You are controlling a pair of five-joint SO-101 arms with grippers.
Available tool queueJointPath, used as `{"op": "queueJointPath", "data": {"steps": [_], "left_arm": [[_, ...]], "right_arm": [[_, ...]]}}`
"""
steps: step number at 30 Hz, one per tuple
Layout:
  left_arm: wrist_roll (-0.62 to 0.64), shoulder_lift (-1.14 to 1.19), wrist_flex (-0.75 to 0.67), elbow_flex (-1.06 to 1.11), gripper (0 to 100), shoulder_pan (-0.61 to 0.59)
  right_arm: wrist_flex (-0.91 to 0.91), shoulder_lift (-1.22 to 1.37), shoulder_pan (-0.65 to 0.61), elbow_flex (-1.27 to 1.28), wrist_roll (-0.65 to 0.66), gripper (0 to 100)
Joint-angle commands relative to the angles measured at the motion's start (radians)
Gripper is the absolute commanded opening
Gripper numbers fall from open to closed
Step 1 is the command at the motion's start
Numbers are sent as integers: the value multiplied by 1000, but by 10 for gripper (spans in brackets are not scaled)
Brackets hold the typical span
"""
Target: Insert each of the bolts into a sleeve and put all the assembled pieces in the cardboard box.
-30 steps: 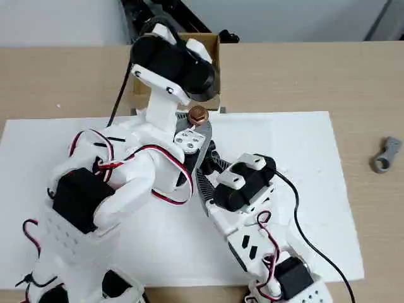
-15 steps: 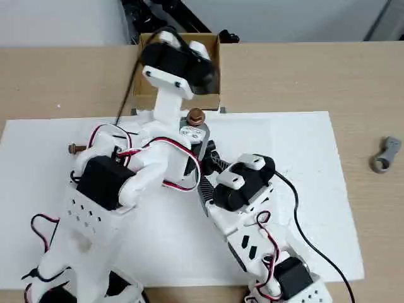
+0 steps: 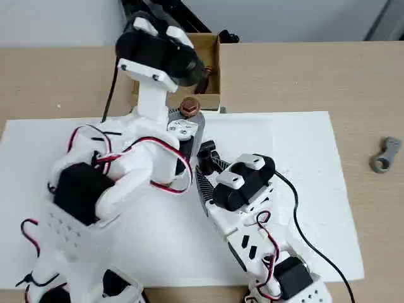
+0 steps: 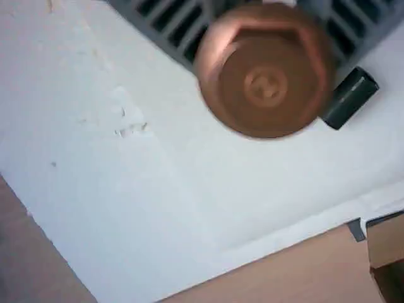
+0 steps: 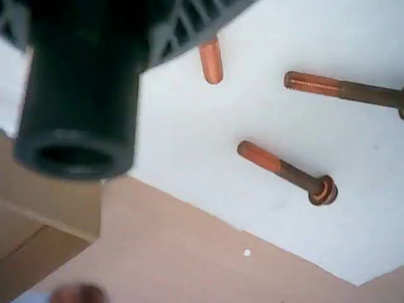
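Observation:
My left gripper (image 3: 185,124) hangs over the far edge of the white sheet, shut on a copper bolt (image 3: 189,106) just in front of the cardboard box (image 3: 209,68). In the left wrist view the bolt's hexagonal head (image 4: 265,76) sits between grey ribbed fingers (image 4: 167,25). My right gripper (image 3: 206,156) is close beside it, shut on a black sleeve (image 5: 81,95) whose open end shows. The black sleeve (image 4: 350,98) also lies just past the bolt head. A copper bolt tip (image 5: 211,60) pokes out next to the sleeve.
Two loose bolts (image 5: 287,173) (image 5: 344,88) lie on the white sheet (image 3: 303,164). A grey tool piece (image 3: 385,154) rests on the wooden table at the far right. Both arms crowd the sheet's middle; only its upper right area is free.
My left arm has swung left and its gripper carried the bolt slightly farther back toward the box. A loose bolt seen at the sheet's left half a second ago is now covered. The right arm has kept still.

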Motion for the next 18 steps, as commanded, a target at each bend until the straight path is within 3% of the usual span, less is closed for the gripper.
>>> {"op": "queueJointPath", "data": {"steps": [1,18], "left_arm": [[8,-6,20,-53,6,5],[32,-3,-18,33,6,57]], "right_arm": [[-24,-8,-4,-11,6,4],[-24,-8,-4,-11,5,4]]}}
